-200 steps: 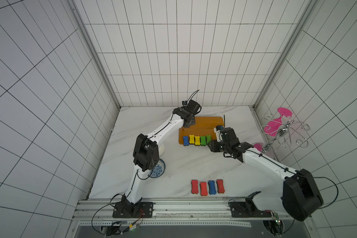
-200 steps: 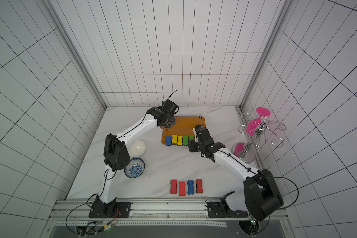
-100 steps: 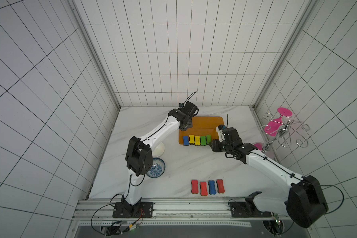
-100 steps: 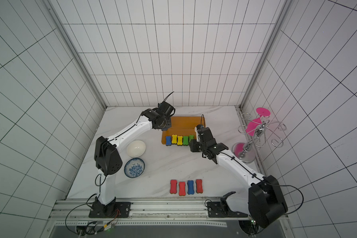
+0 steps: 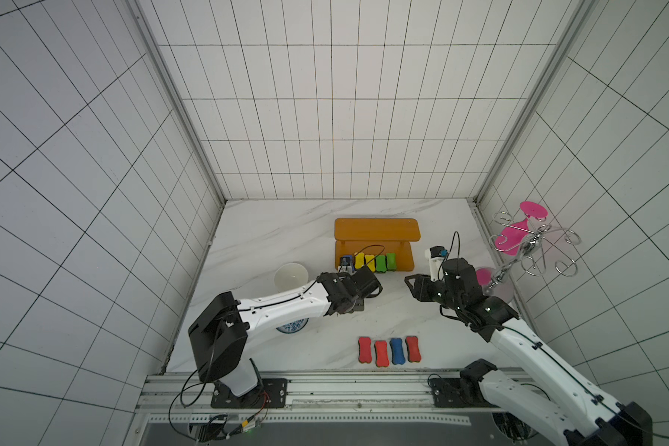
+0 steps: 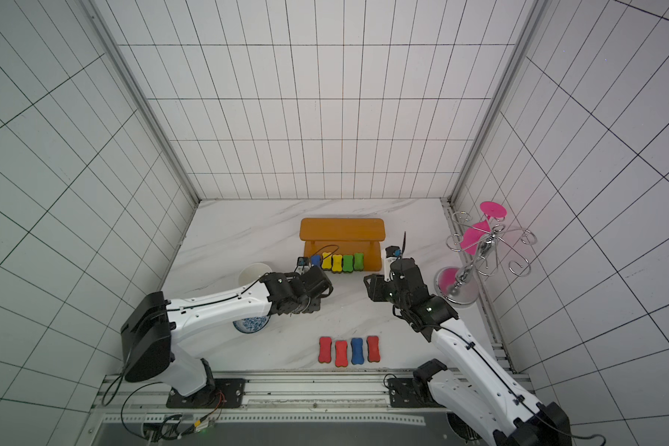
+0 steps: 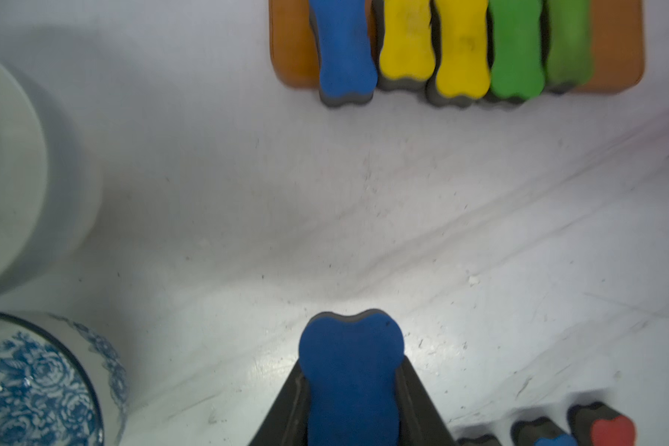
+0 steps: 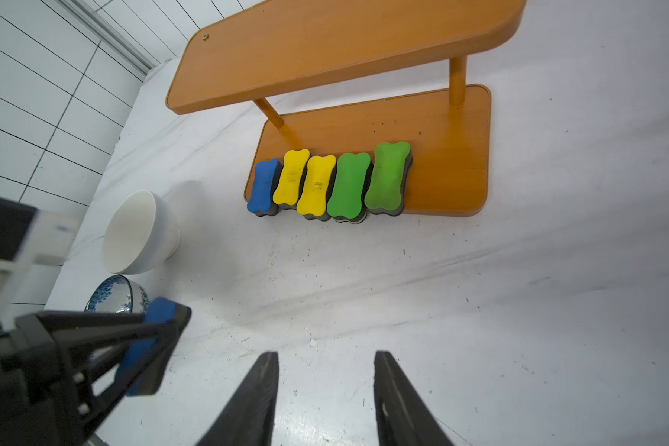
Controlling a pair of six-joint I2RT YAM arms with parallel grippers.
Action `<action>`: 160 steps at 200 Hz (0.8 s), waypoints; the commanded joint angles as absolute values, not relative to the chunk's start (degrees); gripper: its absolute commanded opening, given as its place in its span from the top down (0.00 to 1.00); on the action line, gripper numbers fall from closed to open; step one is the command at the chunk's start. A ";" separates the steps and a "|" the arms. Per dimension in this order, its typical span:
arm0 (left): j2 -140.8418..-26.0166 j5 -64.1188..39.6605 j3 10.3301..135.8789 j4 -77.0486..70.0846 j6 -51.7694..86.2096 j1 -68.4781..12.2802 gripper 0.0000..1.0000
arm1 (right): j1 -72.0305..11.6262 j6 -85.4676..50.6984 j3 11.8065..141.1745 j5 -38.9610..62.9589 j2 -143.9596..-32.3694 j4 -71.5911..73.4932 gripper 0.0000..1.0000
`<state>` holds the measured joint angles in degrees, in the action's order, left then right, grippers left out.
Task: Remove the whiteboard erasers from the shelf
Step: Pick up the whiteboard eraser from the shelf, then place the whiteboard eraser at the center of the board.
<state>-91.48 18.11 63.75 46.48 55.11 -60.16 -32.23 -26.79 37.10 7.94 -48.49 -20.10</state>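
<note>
The orange shelf (image 5: 377, 229) stands at the back of the table. On its lower board (image 8: 448, 162) lie a blue eraser (image 8: 263, 185), two yellow ones (image 8: 291, 175) (image 8: 317, 187) and two green ones (image 8: 349, 185) (image 8: 389, 175) in a row. My left gripper (image 7: 351, 359) is shut on another blue eraser (image 7: 351, 382), held above the table in front of the shelf. My right gripper (image 8: 326, 357) is open and empty, to the right of the left one. Three red erasers (image 5: 364, 349) and a blue one (image 5: 397, 350) lie near the front edge.
A white bowl (image 5: 291, 275) stands left of the shelf, and a blue-patterned bowl (image 5: 292, 327) sits under the left arm. A chrome wire rack with pink discs (image 5: 530, 247) stands at the right wall.
My left arm has swung from the shelf's far left corner to the table in front of it, carrying the blue eraser. The right gripper has drawn back a little from the shelf.
</note>
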 commanded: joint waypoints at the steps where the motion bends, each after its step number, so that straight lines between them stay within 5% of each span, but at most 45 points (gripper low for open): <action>1: -89.70 18.94 59.95 44.21 63.28 -63.12 0.93 | -32.25 -28.60 35.50 7.79 -44.97 -22.52 0.56; 160: -78.77 13.45 44.06 38.68 68.94 -68.00 0.90 | -41.12 -33.66 37.17 1.51 -40.77 -27.80 0.58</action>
